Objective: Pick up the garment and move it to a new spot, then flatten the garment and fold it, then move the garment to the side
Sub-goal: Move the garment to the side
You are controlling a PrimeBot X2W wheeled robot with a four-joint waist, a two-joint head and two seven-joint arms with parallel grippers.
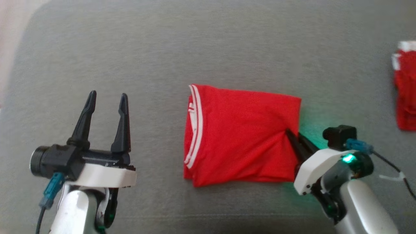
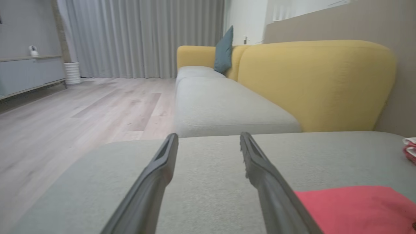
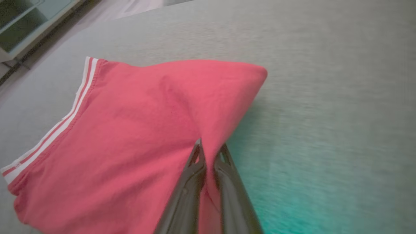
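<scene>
Red garment (image 1: 240, 136) lies long-ways left to right, striped end leftward; right fingers (image 1: 294, 143) pinch its right edge, left fingers (image 1: 84, 120) gape empty.

Red garment (image 1: 240, 136) folded into rough rectangle, white stripes along left edge, flat on grey cushion (image 1: 195, 48), right edge puckered upward.

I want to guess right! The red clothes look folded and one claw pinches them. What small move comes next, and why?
Probably lift the right gripper a little and carry the garment sideways: it lies folded, that gripper is shut on its right edge, and the left gripper stands open, apart from it.
</scene>
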